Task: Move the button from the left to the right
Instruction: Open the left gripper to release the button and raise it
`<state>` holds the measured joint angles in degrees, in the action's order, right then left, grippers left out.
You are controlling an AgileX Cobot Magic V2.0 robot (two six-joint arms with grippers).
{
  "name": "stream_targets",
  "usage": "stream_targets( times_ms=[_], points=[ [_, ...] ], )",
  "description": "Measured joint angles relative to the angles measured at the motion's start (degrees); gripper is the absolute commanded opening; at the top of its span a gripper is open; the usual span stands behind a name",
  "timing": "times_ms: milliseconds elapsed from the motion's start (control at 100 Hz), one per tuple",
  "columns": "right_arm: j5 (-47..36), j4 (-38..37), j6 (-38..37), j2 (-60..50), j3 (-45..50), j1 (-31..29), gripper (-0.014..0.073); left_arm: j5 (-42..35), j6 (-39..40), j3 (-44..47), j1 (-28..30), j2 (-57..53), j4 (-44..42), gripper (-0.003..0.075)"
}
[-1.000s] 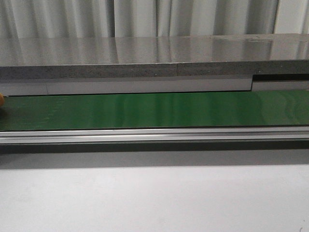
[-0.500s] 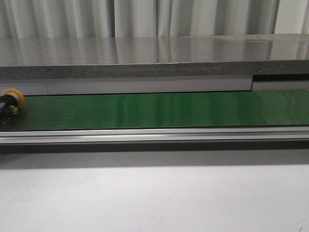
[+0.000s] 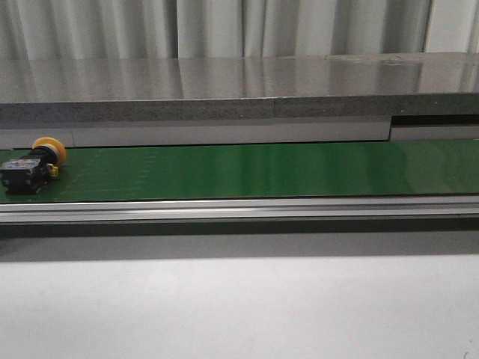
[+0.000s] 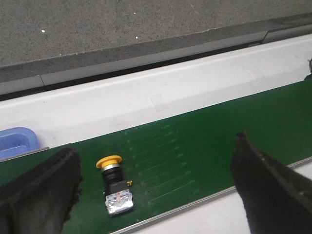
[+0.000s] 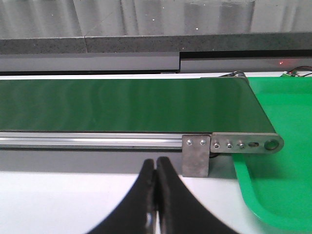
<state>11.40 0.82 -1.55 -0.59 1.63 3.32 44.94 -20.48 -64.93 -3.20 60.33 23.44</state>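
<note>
Green conveyor belt (image 3: pixel 262 168) | yellow-capped push-button (image 3: pixel 34 168) lying at 9 o'clock end | left gripper (image 4: pixel 156 190) spread wide | right gripper (image 5: pixel 156 195) pressed together, empty

No writing, label or number can be read anywhere; the button (image 4: pixel 115 187) may carry small markings on its body, but they are too blurred.

Front view low, facing conveyor belt (image 3: pixel 247 168); 2 wrist views overlook same belt.
</note>
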Motion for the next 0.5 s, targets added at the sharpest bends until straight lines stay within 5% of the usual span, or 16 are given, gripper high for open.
stream_targets(
  times_ms=[500],
  points=[
    [0.00, 0.00, 0.00, 0.00, 0.00, 0.00, -0.0068, -23.30, -0.34, 38.45, -0.94, -37.93, -2.67, 0.0607]
  ],
)
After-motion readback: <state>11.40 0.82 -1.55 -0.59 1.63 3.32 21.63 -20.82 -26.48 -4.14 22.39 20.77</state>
